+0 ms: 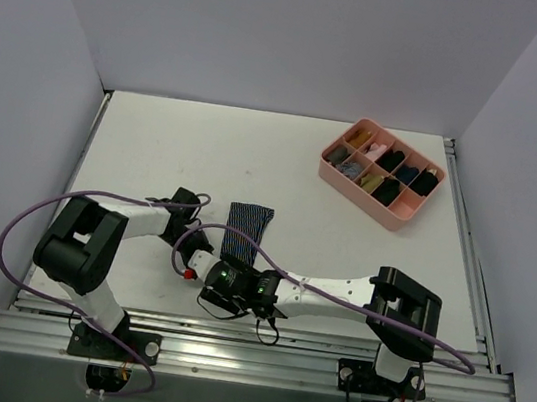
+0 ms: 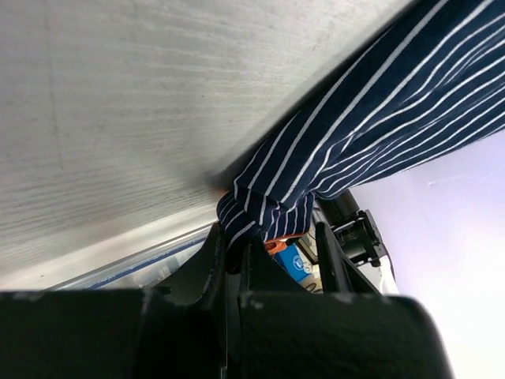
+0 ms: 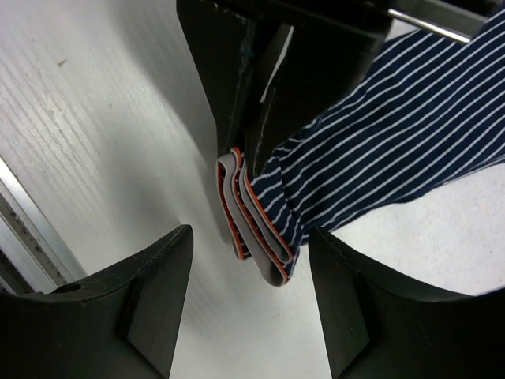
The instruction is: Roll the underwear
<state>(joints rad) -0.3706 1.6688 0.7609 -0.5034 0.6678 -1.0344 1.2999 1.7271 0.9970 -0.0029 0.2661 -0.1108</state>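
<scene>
Right wrist: my left tool (image 3: 251,146) is pinching the underwear (image 3: 379,150) by its waistband, which is sitting inside my wide-open right tool (image 3: 251,241).

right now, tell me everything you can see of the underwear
The underwear is soft dark navy cloth with thin white pinstripes and a grey waistband edged orange-red. The waistband is folded into layers at one end. The cloth lies stretched out on the white table, near the arms. The left gripper is shut on the waistband end, which seems slightly raised. The right gripper stands open on either side of that folded end.
</scene>
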